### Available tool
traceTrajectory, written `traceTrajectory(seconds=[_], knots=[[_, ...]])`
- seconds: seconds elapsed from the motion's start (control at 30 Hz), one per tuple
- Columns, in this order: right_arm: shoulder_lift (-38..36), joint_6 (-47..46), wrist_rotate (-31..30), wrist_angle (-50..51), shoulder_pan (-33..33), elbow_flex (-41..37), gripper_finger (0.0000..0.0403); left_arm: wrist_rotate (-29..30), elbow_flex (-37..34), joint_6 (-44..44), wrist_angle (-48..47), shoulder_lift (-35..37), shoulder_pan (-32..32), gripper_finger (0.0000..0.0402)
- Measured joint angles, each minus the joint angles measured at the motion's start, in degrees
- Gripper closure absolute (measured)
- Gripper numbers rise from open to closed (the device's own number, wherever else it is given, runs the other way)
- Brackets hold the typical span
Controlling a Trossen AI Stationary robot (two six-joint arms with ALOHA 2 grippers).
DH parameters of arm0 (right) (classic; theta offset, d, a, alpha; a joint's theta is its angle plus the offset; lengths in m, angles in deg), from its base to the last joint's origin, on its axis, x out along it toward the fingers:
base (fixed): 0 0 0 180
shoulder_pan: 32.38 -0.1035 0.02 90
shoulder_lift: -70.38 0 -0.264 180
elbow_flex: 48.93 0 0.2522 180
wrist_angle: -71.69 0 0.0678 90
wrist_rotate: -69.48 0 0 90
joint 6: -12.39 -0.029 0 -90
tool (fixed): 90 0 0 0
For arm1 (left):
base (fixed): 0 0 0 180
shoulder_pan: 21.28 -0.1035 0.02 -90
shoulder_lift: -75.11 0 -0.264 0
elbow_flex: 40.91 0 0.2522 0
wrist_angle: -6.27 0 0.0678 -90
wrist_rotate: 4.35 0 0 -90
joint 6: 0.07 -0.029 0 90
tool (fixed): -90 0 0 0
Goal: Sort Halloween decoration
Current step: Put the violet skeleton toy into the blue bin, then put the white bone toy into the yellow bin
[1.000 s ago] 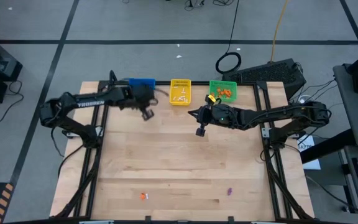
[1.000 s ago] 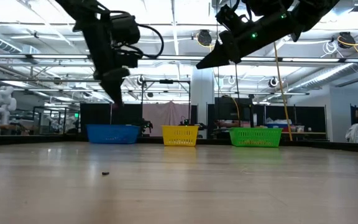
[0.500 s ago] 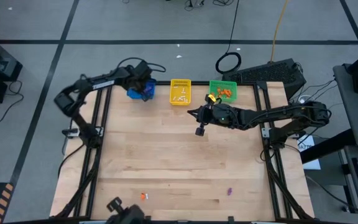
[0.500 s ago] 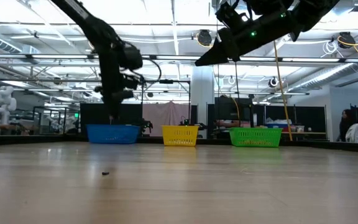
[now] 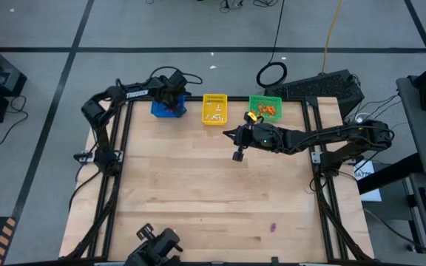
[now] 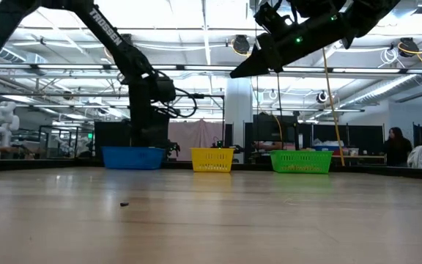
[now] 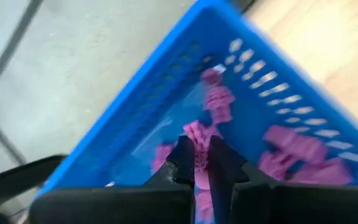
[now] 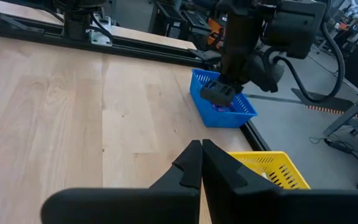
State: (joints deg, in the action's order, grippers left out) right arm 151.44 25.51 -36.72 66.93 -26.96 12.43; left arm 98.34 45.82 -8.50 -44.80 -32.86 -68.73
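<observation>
Directly beneath the left gripper point(image 7: 202, 163), the blue basket point(image 5: 168, 109) of slotted plastic holds a heap of purple trinkets point(image 7: 297, 152); the narrowed fingers pinch one purple trinket point(image 7: 202, 155) between their tips, a detail only the left wrist view gives. Next along, the yellow basket point(image 5: 214, 108) carries small white trinkets point(image 5: 214, 114), and the green basket point(image 5: 265, 106) holds orange trinkets point(image 5: 270, 111), contents the low view hides behind the walls. The right gripper point(image 5: 238, 154) hangs over bare wooden planks with fingers pressed together, empty. One stray purple trinket point(image 5: 274, 227) lies well apart on the table point(image 5: 198, 192).
</observation>
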Motion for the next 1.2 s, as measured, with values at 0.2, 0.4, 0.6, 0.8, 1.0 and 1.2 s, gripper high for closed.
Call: traceTrajectory(seconds=[0.2,0.4,0.6,0.8,1.0,1.2], knots=[[0.00,0.01,0.02,0.02,0.01,0.00,0.0403,-2.16,0.00,0.35,1.19,-0.50,-0.83,0.0341],[0.00,0.01,0.02,0.04,0.00,0.00,0.0403,-0.25,0.11,-0.02,0.66,0.65,-0.81,0.0275],[0.00,1.12,0.02,0.04,0.01,0.00,0.0403,2.41,0.72,-0.19,-0.39,4.93,-0.83,0.0268],[0.00,1.30,0.02,0.04,0.01,0.00,0.0403,1.72,-1.01,-0.57,-2.20,12.58,1.02,0.0333],[0.00,1.52,0.02,0.31,-0.01,0.00,0.0403,1.09,-11.50,2.07,5.63,23.07,9.28,0.0394],[0.00,1.52,0.02,0.26,-0.01,0.00,0.0403,0.55,-21.10,3.80,8.64,33.73,22.38,0.0400]])
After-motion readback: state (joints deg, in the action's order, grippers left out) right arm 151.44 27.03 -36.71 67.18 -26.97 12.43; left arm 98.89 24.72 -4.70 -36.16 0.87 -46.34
